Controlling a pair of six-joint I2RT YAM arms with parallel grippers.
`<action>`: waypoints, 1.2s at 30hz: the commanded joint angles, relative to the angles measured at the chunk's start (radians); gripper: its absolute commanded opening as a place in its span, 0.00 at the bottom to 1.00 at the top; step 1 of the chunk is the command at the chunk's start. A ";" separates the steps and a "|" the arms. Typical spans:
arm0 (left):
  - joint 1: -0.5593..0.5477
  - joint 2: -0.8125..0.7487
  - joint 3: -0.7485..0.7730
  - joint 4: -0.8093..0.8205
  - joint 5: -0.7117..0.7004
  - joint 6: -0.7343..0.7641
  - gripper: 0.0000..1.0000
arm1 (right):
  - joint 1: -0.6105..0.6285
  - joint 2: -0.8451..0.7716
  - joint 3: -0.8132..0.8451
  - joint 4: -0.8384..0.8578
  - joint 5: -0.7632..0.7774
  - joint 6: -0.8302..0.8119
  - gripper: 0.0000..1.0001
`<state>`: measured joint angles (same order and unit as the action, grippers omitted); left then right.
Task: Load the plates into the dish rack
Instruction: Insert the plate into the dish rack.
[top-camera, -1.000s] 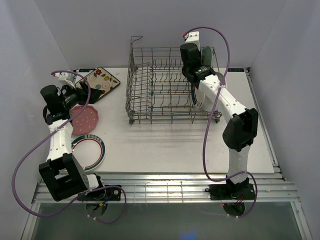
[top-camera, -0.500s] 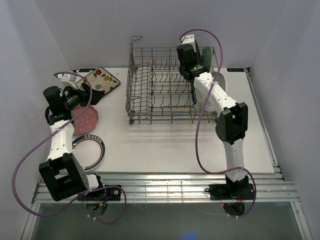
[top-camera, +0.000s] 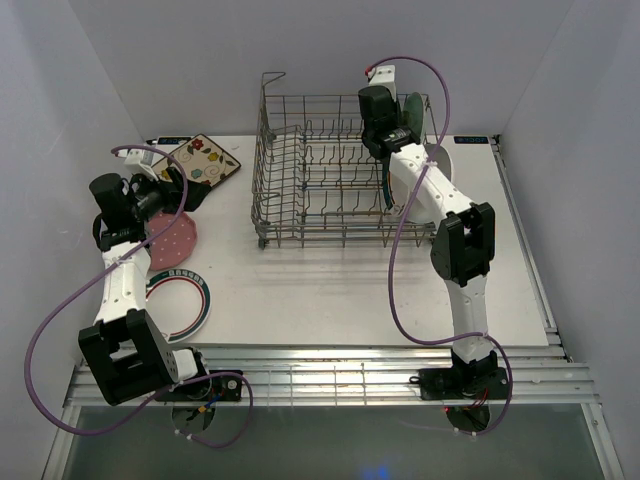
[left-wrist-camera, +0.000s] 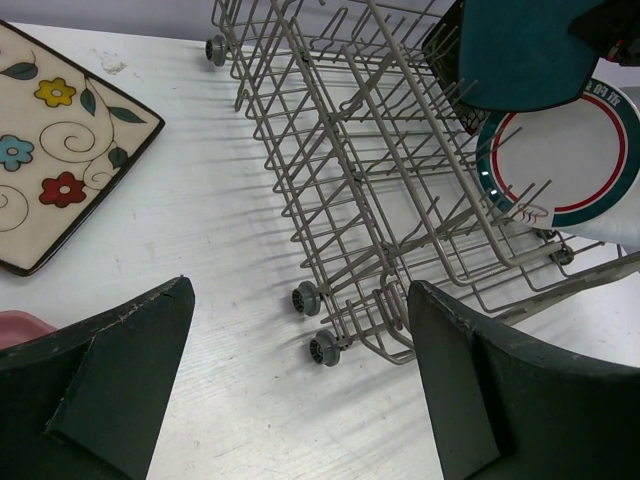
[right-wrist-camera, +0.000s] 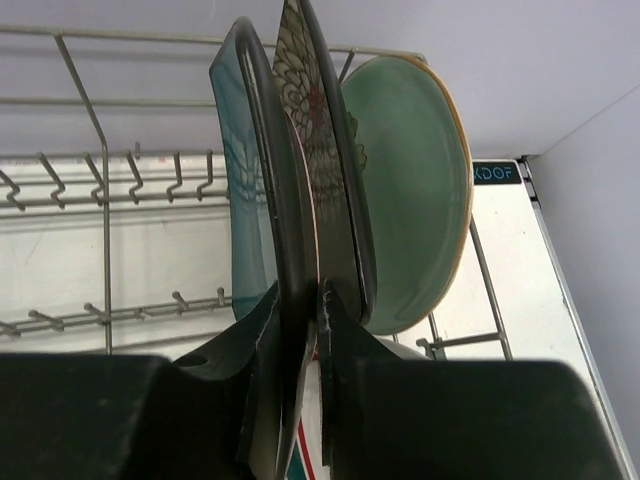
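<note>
Two hands, left hand (left-wrist-camera: 300, 300) splayed, right hand (right-wrist-camera: 300, 312) gripping teal plate (right-wrist-camera: 240, 180), white table (top-camera: 330, 290), pale walls (top-camera: 300, 40).

Upright plates (right-wrist-camera: 410, 200) stand in the dish rack's (top-camera: 320, 190) right end; three flat plates (top-camera: 172, 242) lie to its left.

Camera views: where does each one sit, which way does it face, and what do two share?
Top external: above and behind the bases, looking down on table and dish rack; both arms show.
Left wrist: well above the table, facing the rack's side; open left jaws show.
Right wrist: at the rack's end, facing the teal plate in shut right jaws.
Shared: both wrists see that plate.
</note>
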<state>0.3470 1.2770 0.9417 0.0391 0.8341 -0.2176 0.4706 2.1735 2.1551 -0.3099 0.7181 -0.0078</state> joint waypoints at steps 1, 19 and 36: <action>-0.008 -0.044 -0.004 0.022 -0.003 0.012 0.98 | -0.009 -0.052 -0.027 0.291 0.064 -0.018 0.08; -0.011 -0.110 -0.032 0.034 0.002 0.014 0.98 | -0.009 -0.009 -0.268 0.811 0.135 -0.129 0.08; -0.013 -0.122 -0.043 0.047 0.007 0.007 0.98 | -0.009 -0.057 -0.547 1.384 0.165 -0.327 0.08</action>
<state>0.3378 1.1893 0.9073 0.0666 0.8307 -0.2180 0.4725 2.2169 1.6146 0.7849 0.7940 -0.2634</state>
